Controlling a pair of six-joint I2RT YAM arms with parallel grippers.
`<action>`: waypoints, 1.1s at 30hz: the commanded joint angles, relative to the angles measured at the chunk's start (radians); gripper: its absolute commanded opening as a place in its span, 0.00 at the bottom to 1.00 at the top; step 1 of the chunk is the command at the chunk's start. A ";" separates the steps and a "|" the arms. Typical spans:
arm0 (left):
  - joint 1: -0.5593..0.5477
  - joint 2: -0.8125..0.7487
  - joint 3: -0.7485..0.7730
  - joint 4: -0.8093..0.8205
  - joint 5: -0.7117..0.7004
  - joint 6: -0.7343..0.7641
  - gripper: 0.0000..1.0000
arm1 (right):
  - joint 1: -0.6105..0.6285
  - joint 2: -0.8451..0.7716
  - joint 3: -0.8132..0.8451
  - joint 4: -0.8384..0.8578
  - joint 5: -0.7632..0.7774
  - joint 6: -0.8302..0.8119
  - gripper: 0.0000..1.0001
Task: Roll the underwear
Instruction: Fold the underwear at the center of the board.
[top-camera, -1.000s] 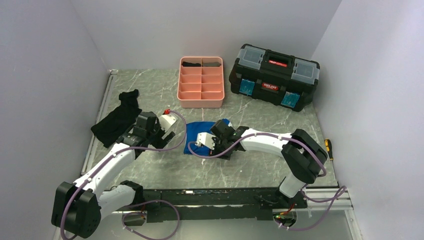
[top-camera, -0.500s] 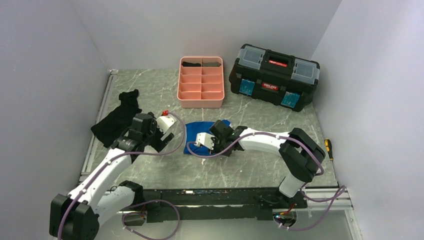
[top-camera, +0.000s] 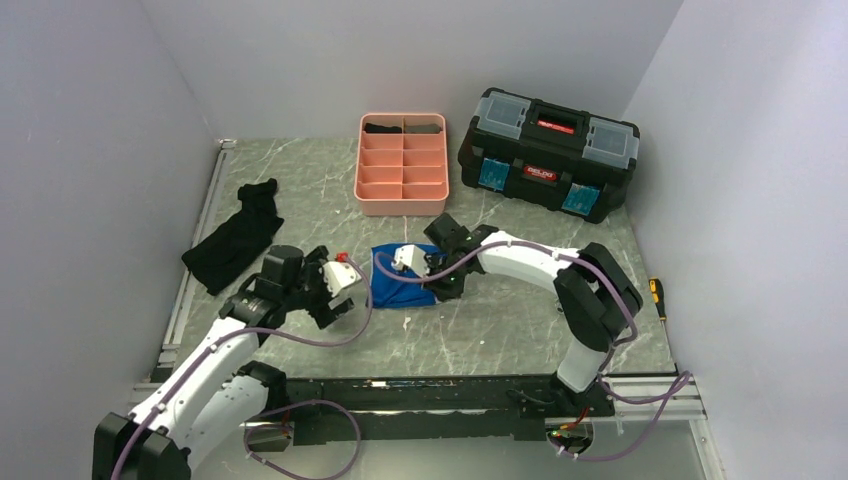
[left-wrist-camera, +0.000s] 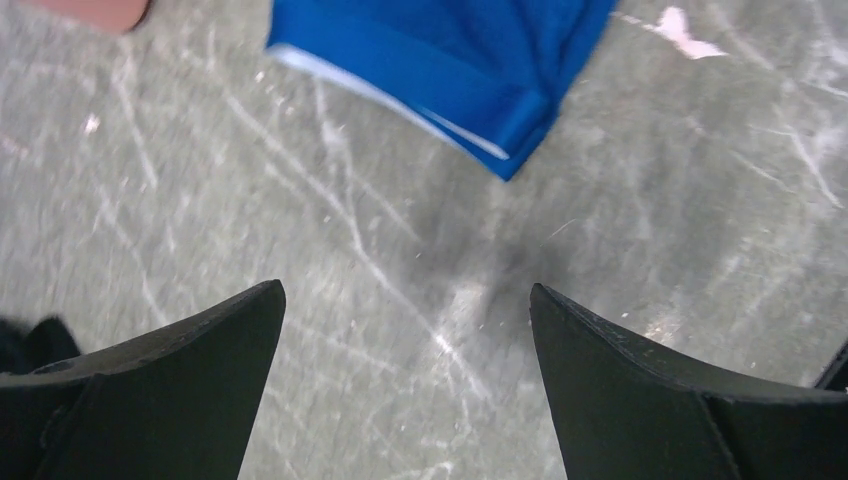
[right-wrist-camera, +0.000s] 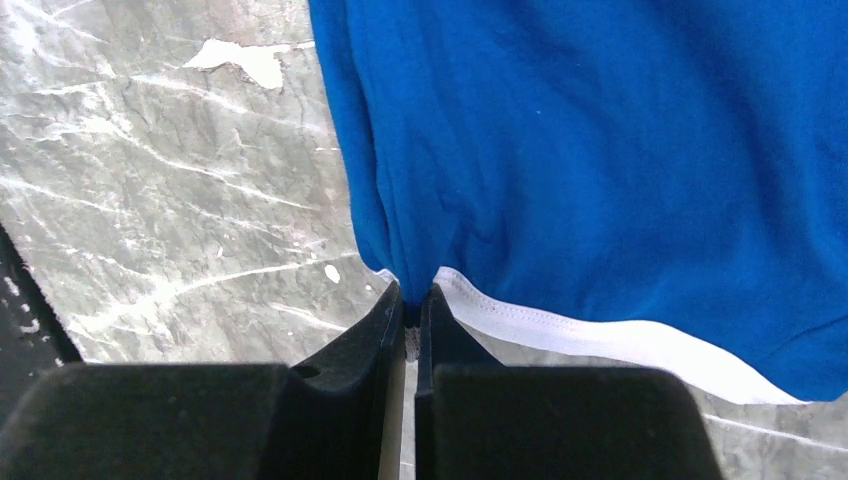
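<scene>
The bright-blue underwear (top-camera: 400, 282) with a white band lies on the marble table in front of the pink tray. My right gripper (right-wrist-camera: 410, 305) is shut on its edge, pinching blue fabric beside the white band (right-wrist-camera: 560, 325); the garment (right-wrist-camera: 600, 150) spreads out ahead of the jaws. My left gripper (left-wrist-camera: 405, 330) is open and empty over bare table, a short way left of the underwear, whose folded corner (left-wrist-camera: 460, 60) shows at the top of the left wrist view.
A pink compartment tray (top-camera: 402, 165) with dark fabric rolls in its back cells stands behind. A black toolbox (top-camera: 548, 152) sits at the back right. A black cloth garment (top-camera: 238, 238) lies at the left. Walls close in both sides.
My right gripper has stayed over the underwear and closed on the fabric. My left arm has pulled back toward the near edge, closer to the garment's left edge.
</scene>
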 joint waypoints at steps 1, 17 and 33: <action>-0.066 0.055 0.002 0.084 0.111 0.097 0.99 | -0.070 0.038 0.083 -0.105 -0.177 -0.047 0.00; -0.381 0.331 0.047 0.229 -0.063 0.345 0.93 | -0.216 0.178 0.227 -0.250 -0.409 -0.055 0.00; -0.440 0.469 0.095 0.231 -0.175 0.423 0.63 | -0.263 0.220 0.288 -0.318 -0.496 -0.051 0.00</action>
